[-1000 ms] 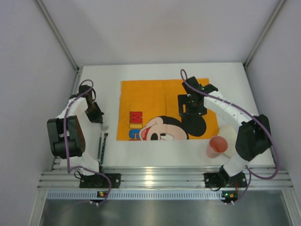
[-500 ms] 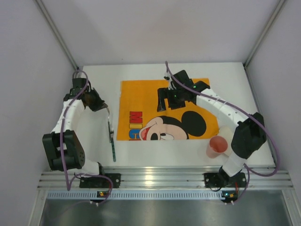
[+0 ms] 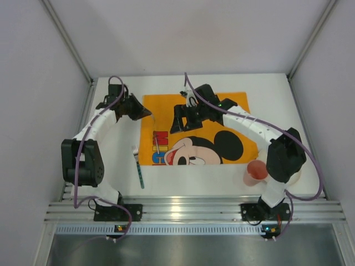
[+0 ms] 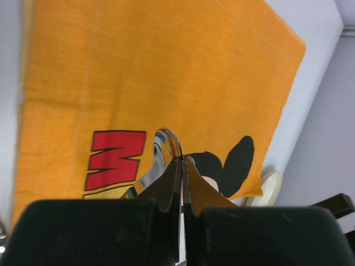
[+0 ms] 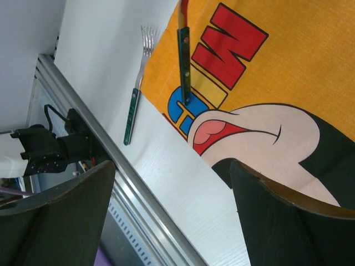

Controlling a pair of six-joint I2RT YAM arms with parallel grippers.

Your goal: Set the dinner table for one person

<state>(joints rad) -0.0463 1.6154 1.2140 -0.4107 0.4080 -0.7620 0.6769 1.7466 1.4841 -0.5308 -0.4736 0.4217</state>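
Note:
My left gripper is shut on the shiny metal end of a green-handled piece of cutlery. It hangs over the left part of the orange Mickey Mouse placemat. A green-handled fork lies on the white dinner table just left of the placemat's near corner. My right gripper is open with nothing between its fingers, over the middle of the placemat.
A pink cup stands near the table's front right, beside a white plate partly hidden under the right arm. Grey walls close in the left, back and right. A metal rail runs along the near edge.
My left gripper has swung away from the near left, far and to the right, carrying the cutlery over the placemat's left edge. The right gripper has moved left across the placemat.

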